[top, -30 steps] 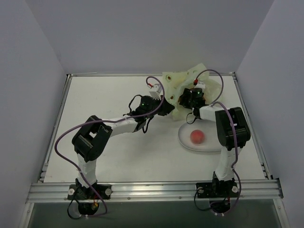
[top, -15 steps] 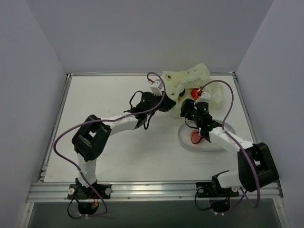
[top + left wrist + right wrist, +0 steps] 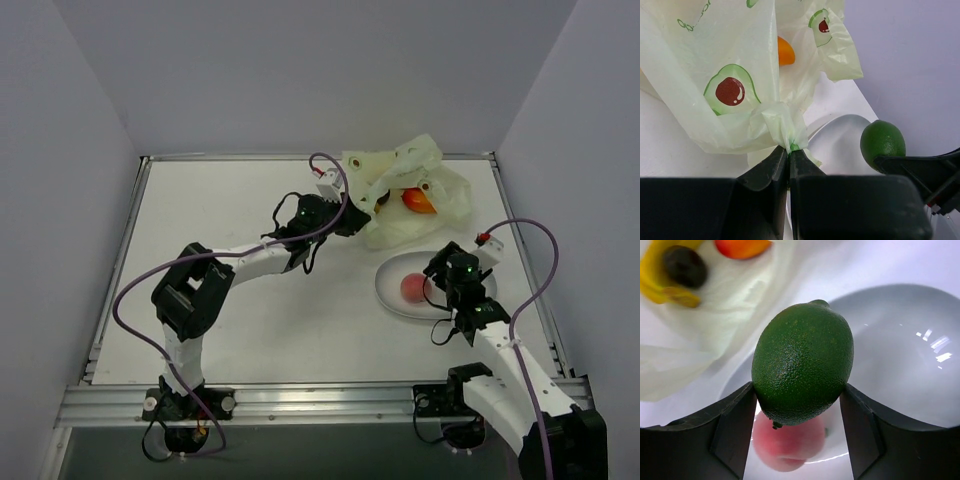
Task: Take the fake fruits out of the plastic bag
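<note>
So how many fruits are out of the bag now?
2: the green one held in the right hand over the plate, the pink peach on it. More could be hidden.

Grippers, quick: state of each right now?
Left gripper: shut on a pinch of the plastic bag.
Right gripper: shut on the green fruit, over the plate.

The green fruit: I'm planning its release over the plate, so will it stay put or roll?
The green fruit looks oval and rigid, so it will probably roll or rock on the smooth, glossy plate, perhaps settling against the pink peach. Its pebbled skin likely gives the jaws decent friction, and nothing dents where they press.
</note>
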`<state>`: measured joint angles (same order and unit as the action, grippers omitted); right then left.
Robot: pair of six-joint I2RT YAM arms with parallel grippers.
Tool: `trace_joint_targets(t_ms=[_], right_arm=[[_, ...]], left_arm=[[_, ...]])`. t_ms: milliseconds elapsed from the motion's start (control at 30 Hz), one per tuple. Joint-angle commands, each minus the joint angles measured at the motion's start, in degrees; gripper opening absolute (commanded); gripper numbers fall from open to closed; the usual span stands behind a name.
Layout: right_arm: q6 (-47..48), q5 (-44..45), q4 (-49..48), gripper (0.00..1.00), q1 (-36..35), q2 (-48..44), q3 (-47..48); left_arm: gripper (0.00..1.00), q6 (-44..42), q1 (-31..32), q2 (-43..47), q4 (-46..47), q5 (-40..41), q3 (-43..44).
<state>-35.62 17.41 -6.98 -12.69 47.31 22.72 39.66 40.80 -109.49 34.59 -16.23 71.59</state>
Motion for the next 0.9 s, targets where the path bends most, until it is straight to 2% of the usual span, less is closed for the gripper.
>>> trace_joint_targets(t_ms=[0, 67, 133, 167, 233, 333, 433, 467, 500, 533, 600, 667, 700, 800, 867], right_arm=[[-3.67, -0.71, 3.55, 0.4, 3.19, 1.55, -0.57], [-5.07, 0.17, 3.64, 0.45, 3.2, 2.0, -0.75], [-5.34, 0.08, 3.64, 0.64, 3.28, 1.65, -0.75], [-4.56, -0.27, 3.9, 0.79, 3.28, 1.47, -0.05], [-3.59, -0.62, 4.78, 0.83, 3.2, 1.12, 1.35], [-1.65, -0.36, 5.75, 0.83, 3.2, -0.11, 3.9], [0.19, -0.97, 5.75, 0.81, 2.85, 0.41, 6.8], [1.41, -1.67, 3.58, 0.75, 2.58, 1.02, 7.42], [4.47, -4.03, 1.64, 0.59, 1.45, 3.03, 7.77], [5.2, -4.22, 0.4, 0.51, 0.39, 4.79, 9.26], [8.87, -2.57, -2.5, 0.28, -3.63, 11.44, 11.81], [10.56, -0.45, -5.91, 0.27, -5.41, 17.0, 15.76], [11.09, -1.93, -6.98, 0.27, -5.42, 22.86, 17.25], [15.65, -3.34, -12.16, 0.27, -5.24, 32.45, 22.36], [20.21, -5.89, -12.01, 0.3, -4.37, 36.61, 27.69]], left_arm=[[0.02, 0.33, -0.01, 2.27, 2.59, 0.06, 0.3], [0.02, 0.51, 0.07, 1.83, 3.2, -0.03, 0.04], [0.02, 0.59, 0.07, 1.65, 3.9, -0.12, -0.57], [0.02, 0.59, 0.07, 1.65, 4.08, -0.12, -0.75], [0.02, 0.42, 0.07, 1.74, 4.08, -0.12, -1.02], [0.02, -0.02, 0.07, 1.91, 4.17, -0.21, -1.28], [0.02, -0.02, 0.07, 2.79, 4.78, -0.12, -2.15], [0.02, 0.24, 0.07, 2.97, 5.22, -0.12, -2.33], [0.02, 0.42, 0.07, 3.06, 5.57, -0.12, -2.6], [0.02, 0.59, 0.16, 3.32, 5.84, -0.12, -2.77], [0.02, 1.38, 0.25, 3.41, 6.63, -0.55, -2.77], [0.02, 2.17, 0.51, 3.67, 6.98, -1.0, -2.6], [0.02, 2.52, 0.51, 3.85, 6.98, -1.61, -2.42], [0.02, 3.23, 1.04, 3.94, 7.07, -2.58, -1.9], [0.02, 3.4, 1.13, 3.76, 6.9, -3.11, -1.63]])
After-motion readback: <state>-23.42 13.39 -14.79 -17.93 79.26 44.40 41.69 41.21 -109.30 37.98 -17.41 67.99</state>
